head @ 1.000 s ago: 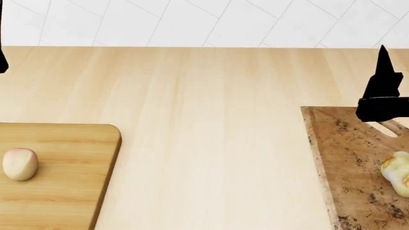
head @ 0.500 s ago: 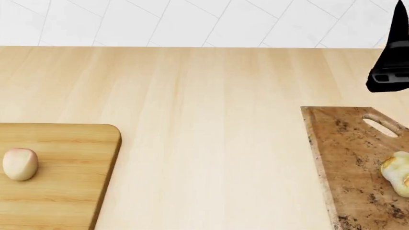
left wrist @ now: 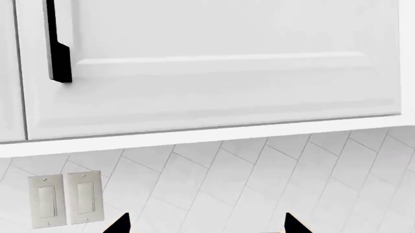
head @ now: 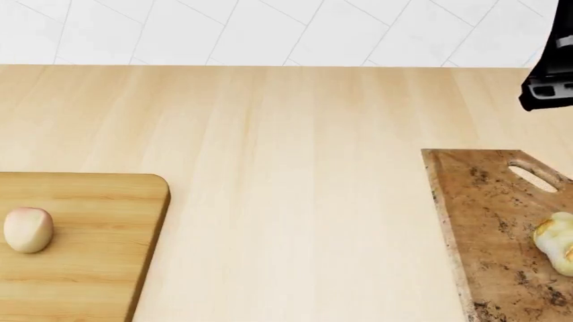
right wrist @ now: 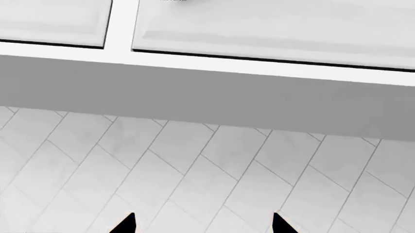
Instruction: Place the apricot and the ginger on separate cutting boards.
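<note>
A: Status, L to R?
B: Lower left: apricot (head: 28, 230) resting on light wood board (head: 98, 241). Lower right: ginger (head: 557, 243) on speckled board (head: 488, 228), at frame edge.
A: Grippers?
B: Left gripper (left wrist: 205, 226): tips spread, nothing between, facing wall tile. Right gripper (right wrist: 201, 224): same; arm at upper right, well clear of the speckled board.
A: Remaining?
B: Judged complete: both items placed, separate boards.
</note>
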You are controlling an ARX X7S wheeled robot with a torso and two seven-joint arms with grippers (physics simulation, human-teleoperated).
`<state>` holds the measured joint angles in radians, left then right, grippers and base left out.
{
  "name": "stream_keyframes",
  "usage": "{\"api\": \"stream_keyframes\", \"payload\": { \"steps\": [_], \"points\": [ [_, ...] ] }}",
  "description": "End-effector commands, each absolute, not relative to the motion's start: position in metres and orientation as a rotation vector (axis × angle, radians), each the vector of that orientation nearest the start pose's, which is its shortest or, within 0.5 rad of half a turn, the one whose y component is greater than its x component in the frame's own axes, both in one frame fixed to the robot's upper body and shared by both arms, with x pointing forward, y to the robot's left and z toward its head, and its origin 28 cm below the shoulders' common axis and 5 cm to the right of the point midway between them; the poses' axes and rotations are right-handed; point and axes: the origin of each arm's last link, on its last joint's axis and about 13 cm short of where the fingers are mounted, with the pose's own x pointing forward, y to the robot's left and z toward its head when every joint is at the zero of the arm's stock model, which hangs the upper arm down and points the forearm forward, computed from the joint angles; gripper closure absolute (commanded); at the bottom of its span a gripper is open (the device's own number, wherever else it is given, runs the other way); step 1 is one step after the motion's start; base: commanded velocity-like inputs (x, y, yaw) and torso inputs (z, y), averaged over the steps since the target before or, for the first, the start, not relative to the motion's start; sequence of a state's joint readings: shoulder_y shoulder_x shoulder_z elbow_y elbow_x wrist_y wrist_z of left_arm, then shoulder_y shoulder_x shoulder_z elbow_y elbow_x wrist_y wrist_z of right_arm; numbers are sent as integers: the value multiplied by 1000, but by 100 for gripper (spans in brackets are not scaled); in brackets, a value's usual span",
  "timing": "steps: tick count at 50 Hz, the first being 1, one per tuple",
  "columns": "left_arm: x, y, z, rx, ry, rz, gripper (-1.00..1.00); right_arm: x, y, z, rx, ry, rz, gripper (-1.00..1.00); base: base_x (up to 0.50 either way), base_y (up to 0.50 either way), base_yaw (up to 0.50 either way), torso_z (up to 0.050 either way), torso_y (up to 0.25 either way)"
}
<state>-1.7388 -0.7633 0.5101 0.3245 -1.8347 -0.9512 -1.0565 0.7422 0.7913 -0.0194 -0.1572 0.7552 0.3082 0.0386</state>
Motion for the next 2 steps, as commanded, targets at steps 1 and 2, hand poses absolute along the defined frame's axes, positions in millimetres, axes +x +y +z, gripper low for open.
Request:
{"api": "stream_keyframes", "payload": {
  "steps": [1, 2],
  "points": [
    [172, 231, 427, 77, -330, -224, -100, 283, -248, 275, -88, -542, 54, -100, 0, 0, 0, 0, 0],
    [171, 232, 428, 82, -330, -223, -100, 283, -248, 275, -90, -542, 54, -100, 0, 0, 0, 0, 0]
  ]
}}
